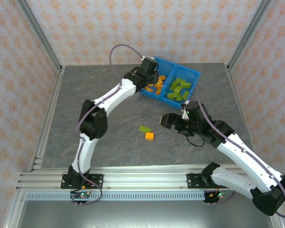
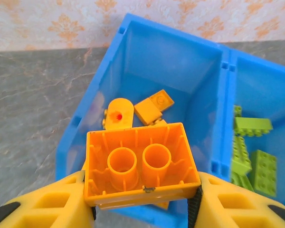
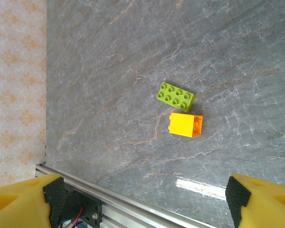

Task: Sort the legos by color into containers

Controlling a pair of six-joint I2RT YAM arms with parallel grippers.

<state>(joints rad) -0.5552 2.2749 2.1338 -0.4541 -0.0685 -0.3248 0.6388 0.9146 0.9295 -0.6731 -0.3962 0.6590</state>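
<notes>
Orange hard plastic is what the left tool (image 2: 141, 202) has. Its yellow fingers (image 2: 42, 204) are clamped on the side walls of the held orange brick (image 2: 141, 164), hollow underside to the camera, and it hangs over the orange compartment (image 2: 152, 52) of the blue bin (image 2: 69, 142). It looks light, rigid and glossy, so I'd judge it slips if pinched at a corner. Flat opposite walls are the place to hold, as here. Green bricks (image 2: 254, 126) lie in the neighbouring compartment.

Over on the table (image 3: 109, 71), the right tool (image 3: 145, 199) hovers with jaws spread wide and nothing between them, above a loose green brick (image 3: 176, 95) with a small orange brick (image 3: 185, 125) just beside it. Same rule there: straddle the short width and squeeze the smooth sides, not the studs.
</notes>
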